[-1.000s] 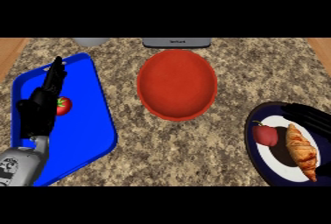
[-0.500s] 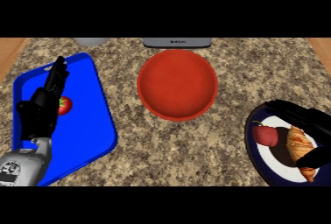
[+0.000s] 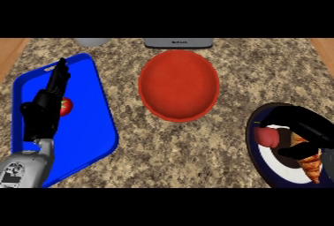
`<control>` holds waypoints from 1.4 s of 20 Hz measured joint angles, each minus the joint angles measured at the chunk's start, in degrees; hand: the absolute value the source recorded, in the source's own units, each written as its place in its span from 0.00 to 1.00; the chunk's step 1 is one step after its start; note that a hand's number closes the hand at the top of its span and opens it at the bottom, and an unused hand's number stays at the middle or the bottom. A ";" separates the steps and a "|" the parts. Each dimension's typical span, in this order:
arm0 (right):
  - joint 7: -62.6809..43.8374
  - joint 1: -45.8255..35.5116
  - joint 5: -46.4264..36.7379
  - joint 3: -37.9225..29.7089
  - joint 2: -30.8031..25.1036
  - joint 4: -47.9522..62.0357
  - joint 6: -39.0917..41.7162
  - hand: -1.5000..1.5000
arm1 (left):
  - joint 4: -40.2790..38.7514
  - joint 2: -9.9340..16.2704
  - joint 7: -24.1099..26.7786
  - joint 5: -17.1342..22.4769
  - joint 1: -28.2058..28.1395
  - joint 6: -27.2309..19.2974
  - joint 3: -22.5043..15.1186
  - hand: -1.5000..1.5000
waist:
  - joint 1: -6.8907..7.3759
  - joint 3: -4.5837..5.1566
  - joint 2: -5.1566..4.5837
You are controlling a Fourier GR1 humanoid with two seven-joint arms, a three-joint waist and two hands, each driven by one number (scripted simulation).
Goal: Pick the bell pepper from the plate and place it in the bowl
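Although the right robot hand [image 3: 301,132] was already over the plate [image 3: 261,163], the task was only at its beginning: nothing was lifted, and the bowl [image 3: 178,84] held nothing.

On the desk [image 3: 189,150], the blue tray [image 3: 91,132] lay at the left, with a tomato [image 3: 66,106] on it. The left robot hand [image 3: 46,106] rested open over this tray, fingers straight and pointing up, and I judge it had no part in the task. The red bowl stood in the middle, well apart from the plate at the right edge.

The pepper [image 3: 267,137] lay on the plate, just beside a croissant [image 3: 312,164]. The right robot hand was half open around it, the fingers above and the thumb below to the right, but not closed on it. The grasp, the lift, the carry to the bowl and the release were all left, in my judgement.
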State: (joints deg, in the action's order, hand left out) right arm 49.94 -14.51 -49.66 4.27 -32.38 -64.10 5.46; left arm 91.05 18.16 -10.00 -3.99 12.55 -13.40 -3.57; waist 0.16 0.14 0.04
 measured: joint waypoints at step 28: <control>-32.13 10.24 -4.35 17.06 28.65 -19.52 0.64 1.00 | -0.06 -2.29 0.01 -2.34 -0.07 3.83 2.64 0.50 | 0.67 0.70 1.06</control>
State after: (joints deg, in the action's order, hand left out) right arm 17.82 -4.28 -54.01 21.33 -3.73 -83.62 6.10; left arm 90.99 15.87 -9.99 -6.33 12.48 -9.57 -0.93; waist 0.82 0.84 1.10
